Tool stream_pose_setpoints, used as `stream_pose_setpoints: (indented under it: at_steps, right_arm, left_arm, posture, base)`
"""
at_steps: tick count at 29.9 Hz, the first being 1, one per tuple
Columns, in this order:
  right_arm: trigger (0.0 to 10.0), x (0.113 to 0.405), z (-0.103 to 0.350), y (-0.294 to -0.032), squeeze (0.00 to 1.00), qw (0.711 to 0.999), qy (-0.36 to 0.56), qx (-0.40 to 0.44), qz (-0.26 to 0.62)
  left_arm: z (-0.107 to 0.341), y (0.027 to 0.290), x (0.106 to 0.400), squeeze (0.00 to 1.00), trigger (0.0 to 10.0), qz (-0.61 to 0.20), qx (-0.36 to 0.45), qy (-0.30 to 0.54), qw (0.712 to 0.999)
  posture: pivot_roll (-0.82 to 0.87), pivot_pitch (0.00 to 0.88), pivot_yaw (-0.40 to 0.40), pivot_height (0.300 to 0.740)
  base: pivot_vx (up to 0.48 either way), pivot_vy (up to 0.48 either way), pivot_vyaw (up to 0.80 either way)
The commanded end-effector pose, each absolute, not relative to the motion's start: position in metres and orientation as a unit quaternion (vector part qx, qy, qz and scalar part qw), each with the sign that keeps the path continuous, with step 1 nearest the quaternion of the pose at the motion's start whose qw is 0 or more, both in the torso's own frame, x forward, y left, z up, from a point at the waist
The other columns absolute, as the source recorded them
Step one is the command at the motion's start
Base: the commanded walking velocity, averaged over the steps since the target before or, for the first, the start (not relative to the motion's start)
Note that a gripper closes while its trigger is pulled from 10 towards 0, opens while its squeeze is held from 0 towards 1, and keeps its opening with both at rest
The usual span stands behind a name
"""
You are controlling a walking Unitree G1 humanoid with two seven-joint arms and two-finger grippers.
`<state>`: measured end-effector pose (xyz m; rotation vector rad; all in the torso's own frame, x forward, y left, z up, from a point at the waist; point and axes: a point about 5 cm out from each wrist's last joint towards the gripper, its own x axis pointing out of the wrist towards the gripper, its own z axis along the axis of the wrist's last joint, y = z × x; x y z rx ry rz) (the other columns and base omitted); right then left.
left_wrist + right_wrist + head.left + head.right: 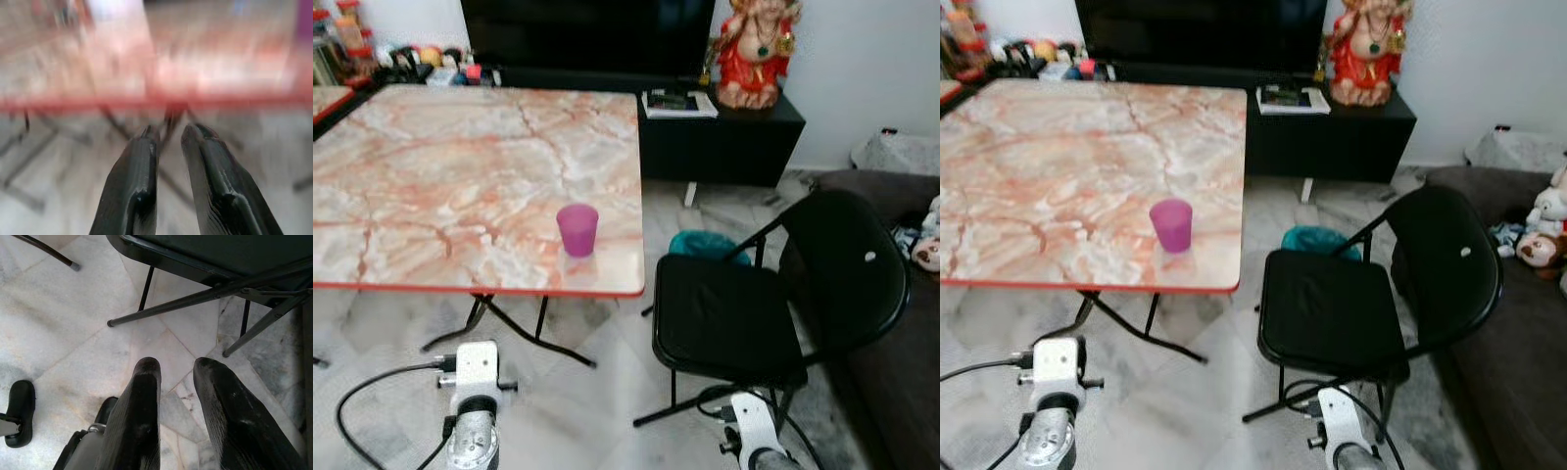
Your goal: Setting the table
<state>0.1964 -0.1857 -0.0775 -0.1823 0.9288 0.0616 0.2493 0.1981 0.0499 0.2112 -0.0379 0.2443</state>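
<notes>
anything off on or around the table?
Nothing spilled or damaged. The purple cup stands upright but alone near the table corner, close to the red edge. The black folding chair sits angled away from the table, not tucked in.

Pink translucent plastic cup [578, 229] stands upright on the pink-veined marble-topped folding bench [431, 176], near its front right corner. Black folding chair [744, 313] on the floor just right of the bench. Black low cabinet [724, 132] behind both, bearing a red-and-gold figurine [756, 49] with a stack of books [677, 103] to its left. Grey sofa [901, 294] right of the chair.
</notes>
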Motion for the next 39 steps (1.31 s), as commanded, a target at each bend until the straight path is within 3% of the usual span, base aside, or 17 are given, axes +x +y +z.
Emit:
stream_pose_setpoints:
  at_steps: [1,6,14,19,39]
  right_arm:
    - [10.0,0.196,-0.078,-0.186,0.0,0.889,0.448,-0.092,0.03]
    - [10.0,0.198,-0.077,-0.184,0.0,0.889,0.446,-0.095,0.035]
    - [10.0,0.197,-0.078,-0.179,0.0,0.891,0.444,-0.09,0.036]
    - [10.0,0.195,-0.079,-0.18,0.0,0.89,0.446,-0.09,0.032]
    - [10.0,0.192,-0.08,-0.179,0.0,0.891,0.445,-0.086,0.028]
  left_arm:
    - [0.065,0.191,0.253,0.0,10.0,0.117,0.113,-0.047,0.986]
    - [0.118,0.173,0.28,0.0,10.0,0.109,0.095,-0.13,0.981]
    - [0.153,0.149,0.329,0.0,10.0,0.065,0.073,-0.153,0.983]
    - [0.172,0.142,0.344,0.0,10.0,0.047,0.068,-0.171,0.982]
    - [0.183,0.128,0.355,0.0,10.0,0.008,0.046,-0.185,0.982]
  posture:
    - [-0.01,0.0,-0.085,0.74]
    - [0.0,0.0,-0.091,0.74]
    - [-0.03,0.0,-0.076,0.74]
    - [-0.03,0.0,-0.07,0.74]
    - [-0.05,0.0,-0.047,0.74]
  base:
    - [0.0,0.0,0.0]
    - [0.0,0.0,0.0]
    - [0.119,0.0,0.0]
    - [0.396,0.0,0.0]
    - [0.48,0.0,0.0]
